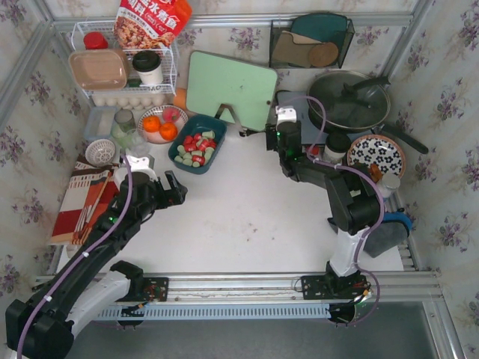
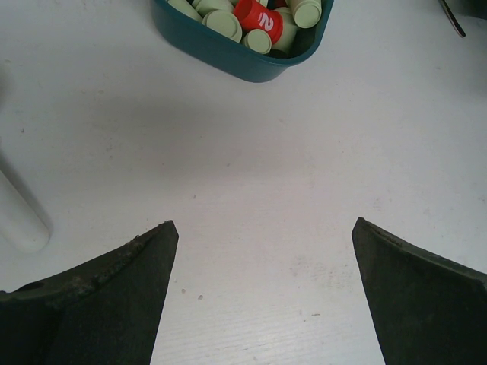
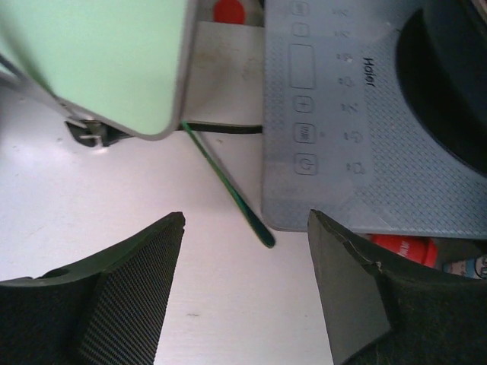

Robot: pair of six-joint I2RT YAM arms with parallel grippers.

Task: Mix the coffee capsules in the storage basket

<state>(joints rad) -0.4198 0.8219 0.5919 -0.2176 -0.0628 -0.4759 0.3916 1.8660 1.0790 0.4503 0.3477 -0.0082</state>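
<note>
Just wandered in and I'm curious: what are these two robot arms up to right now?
Neither arm holds anything. The left gripper hangs open over bare table, just short of the teal storage basket of red and green coffee capsules. The right gripper, also open, faces a thin green stick lying beside the cooktop.

The storage basket (image 1: 181, 138), a small dark teal bin with rounded corners, is sitting upright on the white tabletop (image 1: 247, 202), lying at a slant in the top view. The coffee capsules (image 1: 197, 148) are lying heaped inside it, red and pale green ones jumbled together at mixed angles. In the left wrist view, one red capsule (image 2: 259, 19) is showing a white mark among green ones by the basket's wall.
</note>
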